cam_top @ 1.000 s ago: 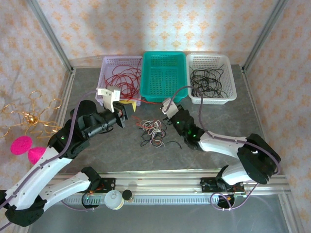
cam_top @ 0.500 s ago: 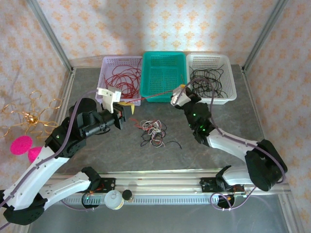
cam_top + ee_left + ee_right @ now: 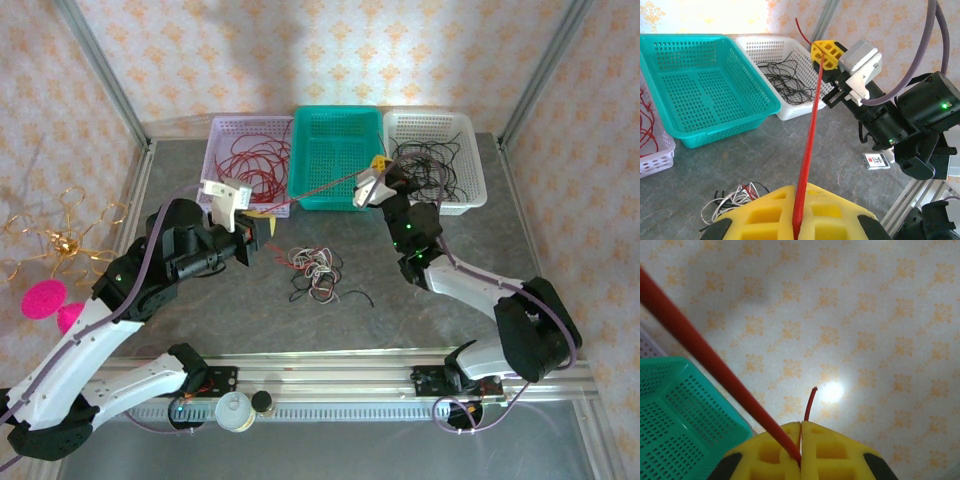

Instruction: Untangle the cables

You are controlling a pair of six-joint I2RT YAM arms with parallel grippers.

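A single red cable (image 3: 320,191) runs taut between my two grippers, above the table. My left gripper (image 3: 262,222) is shut on its near end, and in the left wrist view the red cable (image 3: 810,130) rises out of the closed yellow pads (image 3: 765,215). My right gripper (image 3: 377,166) is shut on the far end, over the right rim of the teal basket (image 3: 337,150). A short stub of the red cable (image 3: 810,402) sticks out past its yellow pads (image 3: 840,450). The rest of the cables (image 3: 315,270) lie in a small red, white and black clump on the table between the arms.
A light purple basket (image 3: 222,150) at the back left holds red wires, and a white basket (image 3: 470,150) at the back right holds black wires. A small tag (image 3: 875,160) lies on the table near the right arm. A gold wire ornament (image 3: 60,240) stands outside the frame on the left.
My right gripper has risen and moved back towards the baskets, drawing the red cable out of the clump until taut. The left gripper has hardly moved.
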